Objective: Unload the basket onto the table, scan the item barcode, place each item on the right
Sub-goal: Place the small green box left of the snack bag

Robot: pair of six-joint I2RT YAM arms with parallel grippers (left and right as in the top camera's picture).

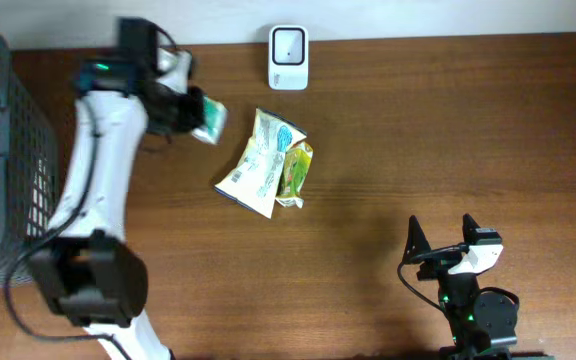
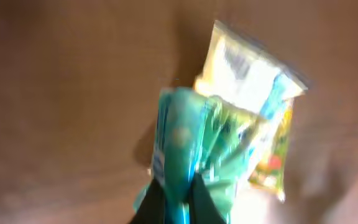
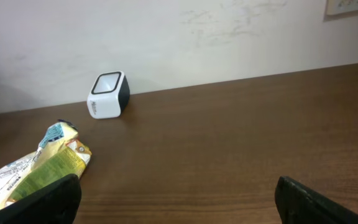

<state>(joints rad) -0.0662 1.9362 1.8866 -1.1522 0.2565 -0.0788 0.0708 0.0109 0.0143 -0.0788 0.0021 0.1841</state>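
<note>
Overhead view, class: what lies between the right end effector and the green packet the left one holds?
A pile of snack packets lies there, shown in overhead view.

I have the scanner [image 1: 289, 57] at the far edge of the surface [image 1: 448, 130], with two packets [image 1: 266, 165] overlapping just before it. A third packet [image 1: 211, 121] sits in my left claw [image 1: 196, 115], left of those. The basket [image 1: 3, 150] is far left, and my right claw [image 1: 440, 232] is well apart at near right.

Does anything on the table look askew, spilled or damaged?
Nothing spilled or torn shows. The white packet and green packet lie overlapped and slanted near the scanner; the left gripper pinches a crumpled teal packet.
</note>
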